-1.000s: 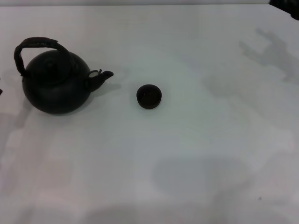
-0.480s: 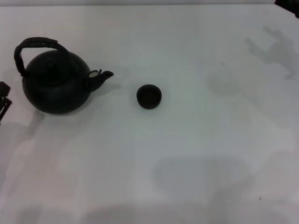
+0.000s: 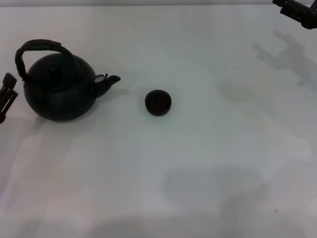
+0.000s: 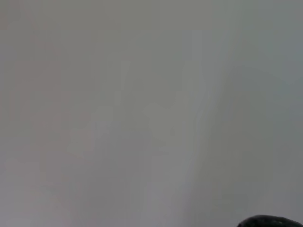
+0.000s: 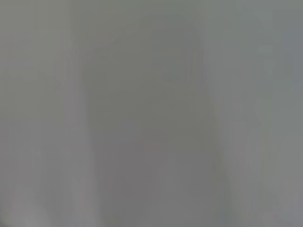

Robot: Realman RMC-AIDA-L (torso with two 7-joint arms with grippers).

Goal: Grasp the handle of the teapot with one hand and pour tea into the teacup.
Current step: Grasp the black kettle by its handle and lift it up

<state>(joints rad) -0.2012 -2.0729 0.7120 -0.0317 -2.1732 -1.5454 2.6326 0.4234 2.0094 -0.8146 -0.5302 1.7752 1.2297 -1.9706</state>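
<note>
- Left hand (image 3: 7, 94) pokes in at the left edge of the head view, just beside the teapot (image 3: 59, 89); it is open.
- Its target, the handle (image 3: 29, 49), arches up and to the right of it.
- Beyond the spout, the teacup (image 3: 158, 102) sits mid-counter (image 3: 198, 168).
- Right hand (image 3: 297, 10) hangs at the upper right, far off, grip open.

The left tool (image 3: 7, 95) shows at the left edge, slightly above mid-height; the right tool (image 3: 297, 10) is at the far right corner
</note>
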